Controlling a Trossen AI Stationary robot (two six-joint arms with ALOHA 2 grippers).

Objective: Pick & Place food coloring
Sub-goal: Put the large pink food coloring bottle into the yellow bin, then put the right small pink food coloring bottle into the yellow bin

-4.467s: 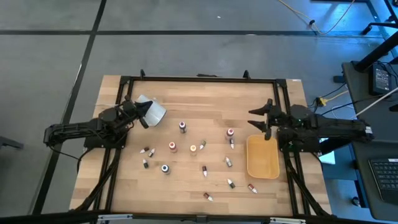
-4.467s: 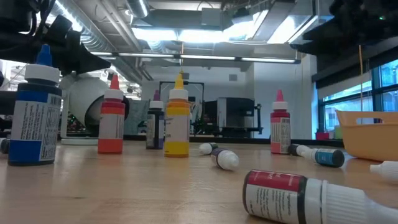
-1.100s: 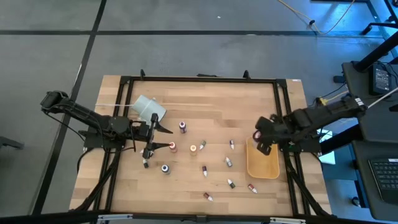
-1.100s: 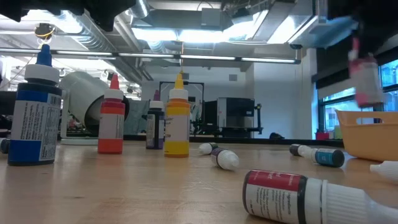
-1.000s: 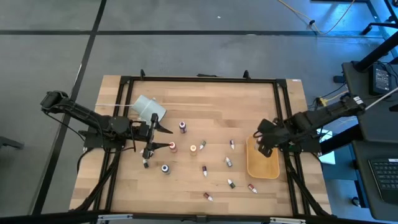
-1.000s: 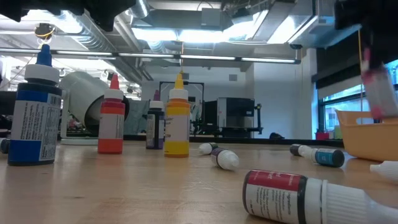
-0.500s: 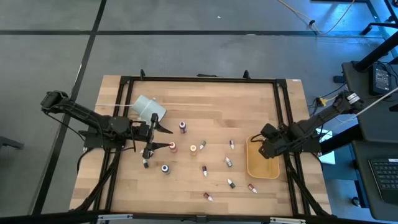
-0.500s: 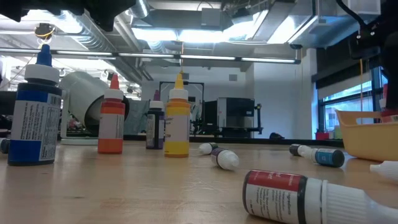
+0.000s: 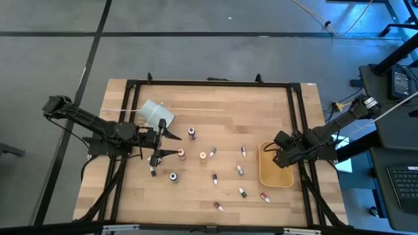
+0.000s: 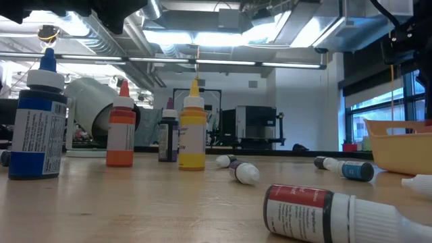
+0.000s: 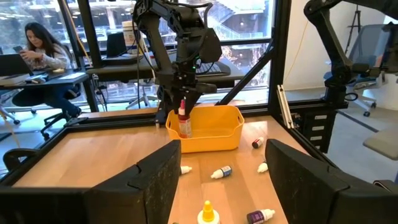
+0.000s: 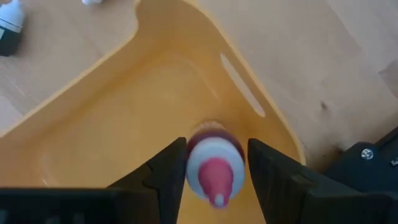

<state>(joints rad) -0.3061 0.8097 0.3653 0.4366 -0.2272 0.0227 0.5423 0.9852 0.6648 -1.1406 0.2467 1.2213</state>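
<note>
A red food coloring bottle (image 12: 214, 163) stands cap up inside the tan tray (image 9: 262, 175), at the table's right. My right gripper (image 12: 216, 155) is above it, pointing down into the tray, its open fingers close on either side of the bottle. From across the table, the left wrist view shows the bottle (image 11: 183, 123) upright under that gripper (image 11: 185, 99). My left gripper (image 9: 171, 145) waits open at the table's left, beside a red-orange bottle (image 9: 181, 154). Several more bottles lie or stand in the middle of the table. My right gripper comes at the red bottle from above, one finger (image 12: 168, 171) on each side of its shoulder (image 12: 194, 149) just below the cap. Whether the fingers touch the bottle, I cannot tell. The bottle is upright, its lower part behind the tray wall (image 11: 211, 137).
A white cup-like cylinder (image 9: 159, 113) lies on its side at the far left. Loose bottles include a dark one (image 9: 191, 133), a blue one (image 9: 173, 176) and a red one (image 9: 264, 197) just near of the tray. A black frame (image 9: 209, 83) borders the table.
My right gripper has carried the red bottle a little toward the table's right edge and down into the tray. In the low view the bottle has sunk behind the tray's rim. My left gripper has moved and opened wide.
</note>
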